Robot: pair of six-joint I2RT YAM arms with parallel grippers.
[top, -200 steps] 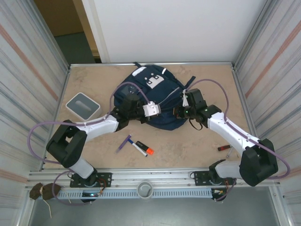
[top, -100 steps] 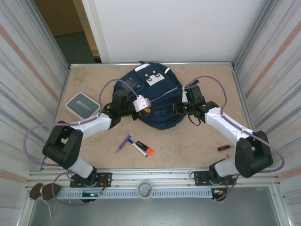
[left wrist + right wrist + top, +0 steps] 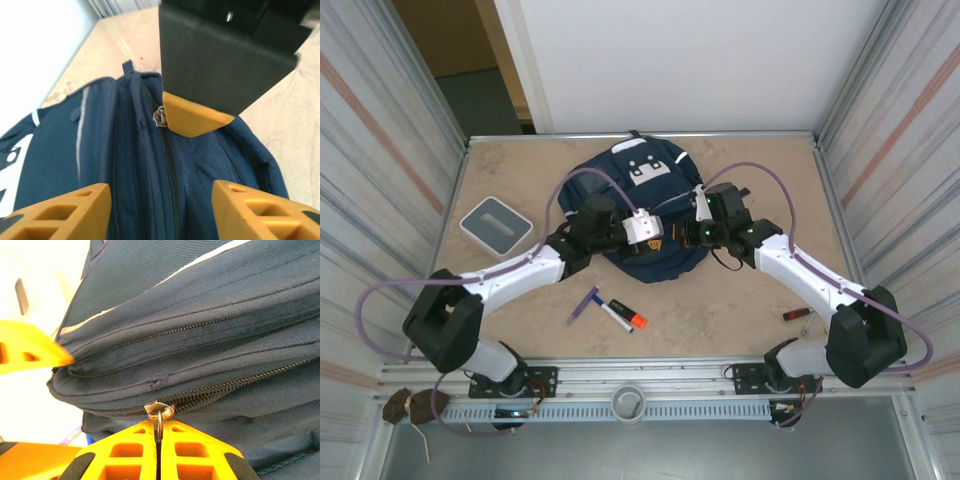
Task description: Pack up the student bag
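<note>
The navy-blue student bag lies at the back middle of the table, white patches toward the far wall. My left gripper is open over the bag's near part, its orange fingers standing either side of a closed zipper line. My right gripper is shut on the metal zipper pull of the bag's side zipper. In the left wrist view the right gripper's orange tip touches that pull. The zipper behind the pull looks slightly parted.
A grey and white box sits at the left. In front of the bag lie a purple pen and a marker with an orange cap. A small red item rests at the right. Ribbed walls close in both sides.
The left gripper swung left, then came back right over the bag. The right gripper edged left with the pull. The bag has bunched narrower.
</note>
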